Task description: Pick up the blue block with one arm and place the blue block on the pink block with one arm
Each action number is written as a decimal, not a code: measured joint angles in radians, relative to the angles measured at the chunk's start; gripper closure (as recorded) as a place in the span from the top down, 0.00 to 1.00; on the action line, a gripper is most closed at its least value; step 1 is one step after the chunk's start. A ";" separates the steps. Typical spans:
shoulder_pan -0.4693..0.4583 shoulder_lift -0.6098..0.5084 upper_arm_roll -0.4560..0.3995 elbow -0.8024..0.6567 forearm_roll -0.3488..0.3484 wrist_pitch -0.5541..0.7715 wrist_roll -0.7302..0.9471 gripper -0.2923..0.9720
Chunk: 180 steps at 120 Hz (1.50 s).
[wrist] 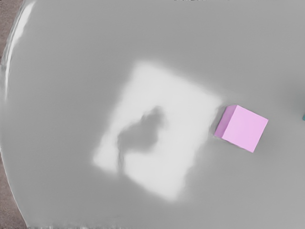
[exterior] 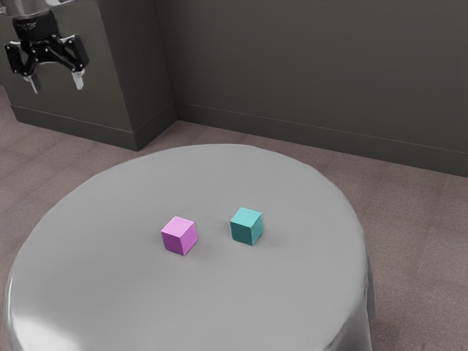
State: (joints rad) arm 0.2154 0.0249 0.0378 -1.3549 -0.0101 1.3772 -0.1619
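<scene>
The arm is cut off by the exterior view's top edge, leaving the gripper (exterior: 55,84) visible in the upper left corner. It hangs high above the floor (exterior: 409,219) in front of a dark pillar (exterior: 110,66), with its two fingers spread apart and nothing between them.

In the wrist view the blue block (wrist: 303,116) is cut by the frame's edge, so just a thin teal sliver shows beyond the pink block (wrist: 240,128). A bright patch (wrist: 181,162) lies on the table beside the pink block, with a dark shadow (wrist: 140,133) inside it whose outline is too soft to read.

In the exterior view the blue block (exterior: 246,226) sits upright on the round grey table (exterior: 110,307) near its middle. The pink block (exterior: 179,235) stands near it on the exterior view's left, with a clear gap between them. Both blocks are well away from the table's rim, with bare surface all around them. The table's near edge runs out of the exterior view at the bottom. The gripper is well apart from both blocks, and open air lies between.
</scene>
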 joint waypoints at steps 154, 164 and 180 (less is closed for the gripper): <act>-0.001 -0.476 -0.115 -0.548 -0.034 0.034 -0.083 0.77; -0.002 -0.512 -0.153 -0.668 -0.066 0.100 -0.096 0.77; -0.002 -0.502 -0.234 -0.693 -0.043 0.133 -0.101 0.77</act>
State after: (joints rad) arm 0.2133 -0.4768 -0.1962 -2.0480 -0.0526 1.5098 -0.2627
